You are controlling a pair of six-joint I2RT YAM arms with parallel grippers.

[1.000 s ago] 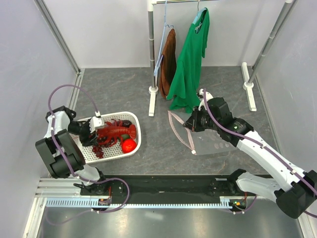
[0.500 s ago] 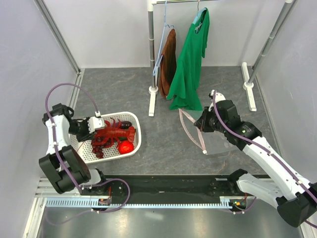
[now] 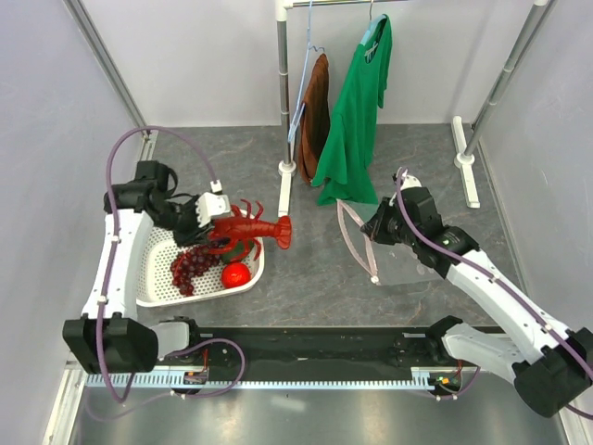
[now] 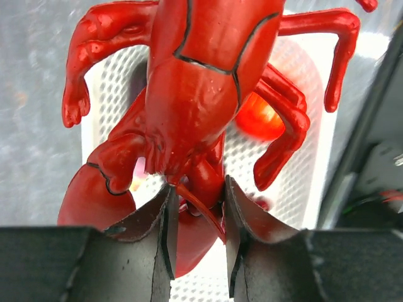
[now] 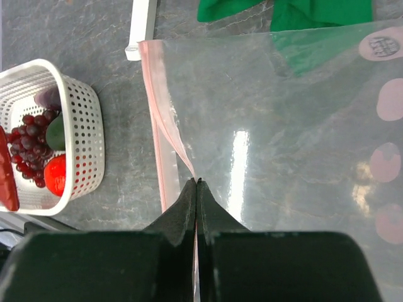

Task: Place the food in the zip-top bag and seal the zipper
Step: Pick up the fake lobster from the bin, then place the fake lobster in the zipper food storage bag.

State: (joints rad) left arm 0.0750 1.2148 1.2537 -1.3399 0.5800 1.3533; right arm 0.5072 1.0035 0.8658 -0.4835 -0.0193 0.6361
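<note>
My left gripper (image 3: 206,221) is shut on the red lobster (image 3: 248,232) and holds it in the air over the right rim of the white basket (image 3: 157,295); in the left wrist view the lobster (image 4: 201,82) hangs beyond the fingers (image 4: 242,217). The grape bunch (image 3: 190,269) and tomato (image 3: 236,274) lie in the basket, and the dark green piece (image 5: 55,133) shows in the right wrist view. My right gripper (image 3: 373,226) is shut on the pink zipper strip (image 5: 165,135) of the clear dotted bag (image 5: 283,132), lifting the upper lip so the mouth (image 3: 352,243) gapes toward the basket.
A clothes rack (image 3: 283,102) with a brown garment (image 3: 313,120) and a green shirt (image 3: 357,116) stands behind the bag. Grey walls close both sides. The rack's white feet (image 3: 465,167) rest on the floor at the right rear.
My left arm lifted the lobster out of the basket and carried it up and right. My right gripper shifted slightly, still holding the bag's lip.
</note>
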